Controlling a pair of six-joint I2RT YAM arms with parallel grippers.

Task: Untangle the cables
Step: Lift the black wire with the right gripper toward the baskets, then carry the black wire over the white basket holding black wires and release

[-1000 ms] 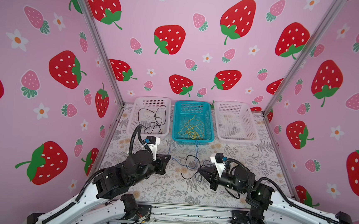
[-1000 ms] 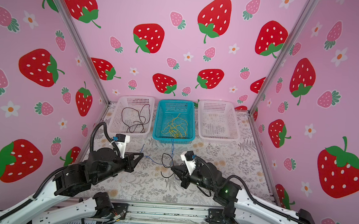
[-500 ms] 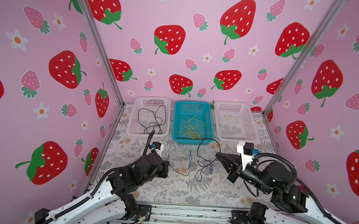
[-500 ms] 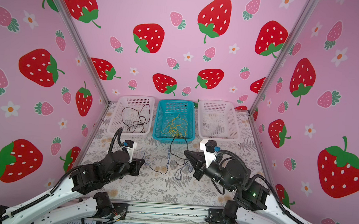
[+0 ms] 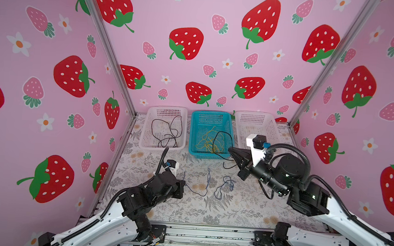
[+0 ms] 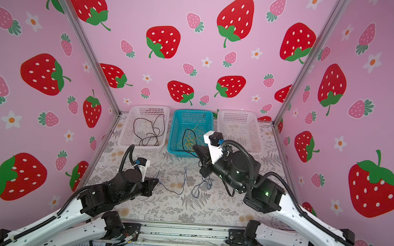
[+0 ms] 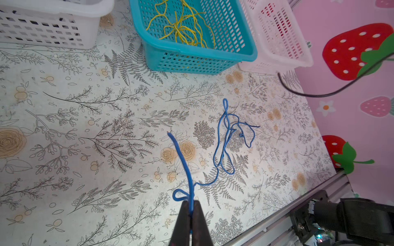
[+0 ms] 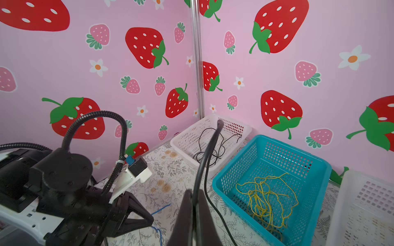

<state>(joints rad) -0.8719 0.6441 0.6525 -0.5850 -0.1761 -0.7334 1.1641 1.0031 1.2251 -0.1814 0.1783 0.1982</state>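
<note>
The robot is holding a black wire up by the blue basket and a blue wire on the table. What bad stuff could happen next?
1. The black cable in the right gripper loops over the teal basket, so it might snag the yellow cables or drop in with them.
2. The blue cable pinched by the left gripper lies in twisted loops on the table; a hard pull could tighten them into a knot.

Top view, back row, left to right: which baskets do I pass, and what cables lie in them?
left white basket with black cables → blue basket with yellow cables → right white basket
</note>
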